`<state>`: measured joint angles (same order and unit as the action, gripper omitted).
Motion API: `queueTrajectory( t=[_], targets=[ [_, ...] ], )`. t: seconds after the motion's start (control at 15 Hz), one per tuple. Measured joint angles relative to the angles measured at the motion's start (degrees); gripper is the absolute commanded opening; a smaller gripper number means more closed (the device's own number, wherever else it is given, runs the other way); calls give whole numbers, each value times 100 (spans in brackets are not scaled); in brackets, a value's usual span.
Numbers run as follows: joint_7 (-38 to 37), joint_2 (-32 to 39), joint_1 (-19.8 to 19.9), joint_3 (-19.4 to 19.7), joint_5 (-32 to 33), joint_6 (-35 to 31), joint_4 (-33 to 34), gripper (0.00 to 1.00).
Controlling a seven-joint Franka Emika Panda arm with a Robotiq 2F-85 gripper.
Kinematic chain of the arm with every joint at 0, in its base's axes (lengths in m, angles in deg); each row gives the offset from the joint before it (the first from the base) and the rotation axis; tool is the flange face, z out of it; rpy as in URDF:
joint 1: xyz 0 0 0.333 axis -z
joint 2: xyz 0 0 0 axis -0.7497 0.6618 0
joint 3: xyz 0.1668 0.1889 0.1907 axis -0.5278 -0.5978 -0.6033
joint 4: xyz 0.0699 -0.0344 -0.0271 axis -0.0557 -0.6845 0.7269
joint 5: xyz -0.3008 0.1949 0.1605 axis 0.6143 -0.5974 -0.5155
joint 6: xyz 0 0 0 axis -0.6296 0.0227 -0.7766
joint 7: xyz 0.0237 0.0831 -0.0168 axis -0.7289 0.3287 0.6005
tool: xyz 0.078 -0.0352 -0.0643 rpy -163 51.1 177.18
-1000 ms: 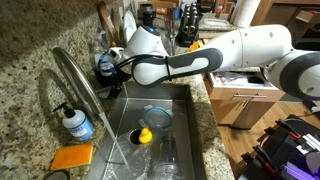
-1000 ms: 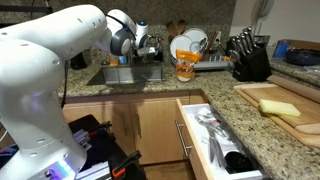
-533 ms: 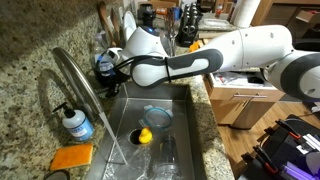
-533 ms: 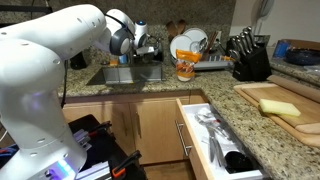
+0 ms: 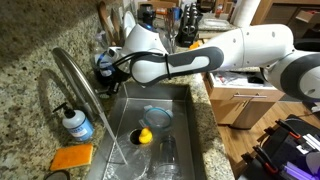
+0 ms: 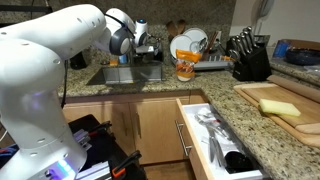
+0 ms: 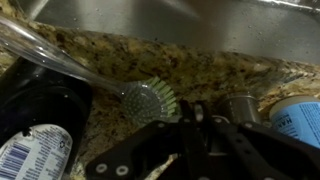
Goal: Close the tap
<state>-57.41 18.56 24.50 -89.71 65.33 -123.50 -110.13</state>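
The tap [image 5: 77, 80] is a tall brushed-steel gooseneck arching over the sink [image 5: 185, 100]. A thin stream of water falls from its spout into the basin. My gripper [image 5: 106, 66] hangs low over the granite counter at the sink's far corner, beyond the arch and apart from the tube. In the wrist view my gripper [image 7: 190, 108] is nearly shut, its dark fingers slightly apart, most likely with something between them. A short metal cylinder [image 7: 240, 105] stands just beside the fingertips. In an exterior view the gripper [image 6: 141, 46] is half hidden behind the white arm.
A green-bristled dish brush [image 7: 150, 100] with a clear handle and a dark bottle [image 7: 40, 110] lie by the gripper. A blue soap pump bottle [image 5: 75, 122] and orange sponge [image 5: 72, 157] sit at the tap's base. A drawer [image 6: 215, 135] stands open.
The gripper's jaws have come together from open to nearly shut. The arm has hardly moved, and the water stream still falls.
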Motion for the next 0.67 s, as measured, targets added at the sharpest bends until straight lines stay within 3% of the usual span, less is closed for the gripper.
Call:
queueTrajectory(
  t=[0.67],
  targets=[
    [-183, 23, 2, -71, 27, 35, 15, 2]
  ],
)
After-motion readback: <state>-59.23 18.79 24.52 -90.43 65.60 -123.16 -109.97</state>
